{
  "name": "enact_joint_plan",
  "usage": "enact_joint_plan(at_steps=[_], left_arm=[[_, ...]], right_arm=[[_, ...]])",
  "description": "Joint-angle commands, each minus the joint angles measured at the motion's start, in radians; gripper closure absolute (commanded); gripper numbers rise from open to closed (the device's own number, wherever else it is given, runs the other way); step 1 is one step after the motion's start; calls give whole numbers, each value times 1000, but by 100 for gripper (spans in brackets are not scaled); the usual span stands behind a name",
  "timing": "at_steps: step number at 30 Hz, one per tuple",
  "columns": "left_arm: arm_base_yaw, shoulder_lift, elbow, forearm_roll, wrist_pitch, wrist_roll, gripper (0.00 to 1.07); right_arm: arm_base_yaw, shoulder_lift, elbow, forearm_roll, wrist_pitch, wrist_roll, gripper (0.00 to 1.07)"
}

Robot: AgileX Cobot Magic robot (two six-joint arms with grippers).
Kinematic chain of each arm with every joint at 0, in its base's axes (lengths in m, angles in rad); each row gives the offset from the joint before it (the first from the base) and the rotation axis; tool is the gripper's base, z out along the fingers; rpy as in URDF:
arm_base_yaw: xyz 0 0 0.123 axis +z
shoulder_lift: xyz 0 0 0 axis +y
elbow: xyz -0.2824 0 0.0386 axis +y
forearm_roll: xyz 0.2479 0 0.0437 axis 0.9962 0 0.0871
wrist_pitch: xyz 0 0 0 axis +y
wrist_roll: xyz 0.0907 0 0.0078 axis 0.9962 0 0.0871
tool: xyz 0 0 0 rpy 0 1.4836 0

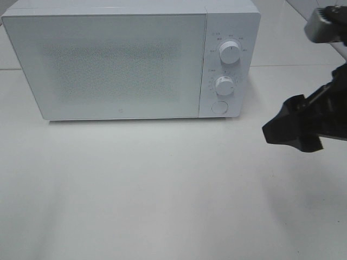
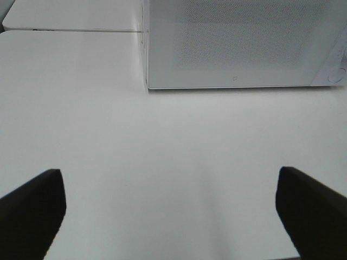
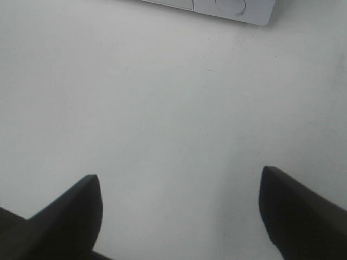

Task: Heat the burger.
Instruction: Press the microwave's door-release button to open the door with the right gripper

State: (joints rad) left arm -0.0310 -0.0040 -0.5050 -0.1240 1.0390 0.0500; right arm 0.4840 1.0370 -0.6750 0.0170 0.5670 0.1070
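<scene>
Burger: shows in none of the three views, so where it lies cannot be told.
Microwave (image 1: 108, 62): white, standing on the table toward 11 o'clock in the high view. It takes up most of the far half of that view.
Door (image 1: 105, 65): shut. Its front is speckled and cloudy, and nothing behind it can be made out.
Control panel (image 1: 227, 65): at 3 o'clock of the door, on the same front face.
Upper dial (image 1: 230, 52): white and round, with small markings around it that are too small to read.
Lower dial (image 1: 224, 85): at 6 o'clock of the upper dial, a little smaller.
Round button (image 1: 219, 106): at 6 o'clock of the lower dial, near the panel's bottom edge. The right wrist view also catches it (image 3: 230, 5).
Table (image 1: 162, 189): pale and plain, spreading from the microwave's foot toward 6 o'clock.
Right gripper (image 1: 284, 127): black, at 3 o'clock in the high view, well apart from the control panel. Its jaws are spread wide with only bare table between them (image 3: 184, 216).
Left gripper (image 2: 171, 216): seen only from its own wrist camera. Its dark fingers (image 2: 38, 211) are spread wide and grip nothing, and the microwave's front (image 2: 238, 43) lies beyond them.
</scene>
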Motion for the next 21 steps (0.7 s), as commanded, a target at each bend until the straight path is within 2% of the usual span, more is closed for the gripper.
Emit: enact_joint_plan(at_steps=[1,11,16,18,19,21], left_arm=[[4,-22,2,-1,-2,-4,9],[4,-22,2,-1,-2,-4,9],[4,-22,2,-1,-2,-4,9],[4,-22,2,-1,-2,-4,9],[4,-22,2,-1,-2,-4,9],[4,-22,2,-1,-2,-4,9]], right_arm=[[-6,-133,-5,-17,133,-10,31],[-8,-387,-3,-54,314,-9,31],[-92,-501,-3,-66,374,-9,31],[-165,-558,2,-66,391,-10,31],[-165,-558,2,-66,391,-10,31],[-209,-623,33,-66,391,-10,31]])
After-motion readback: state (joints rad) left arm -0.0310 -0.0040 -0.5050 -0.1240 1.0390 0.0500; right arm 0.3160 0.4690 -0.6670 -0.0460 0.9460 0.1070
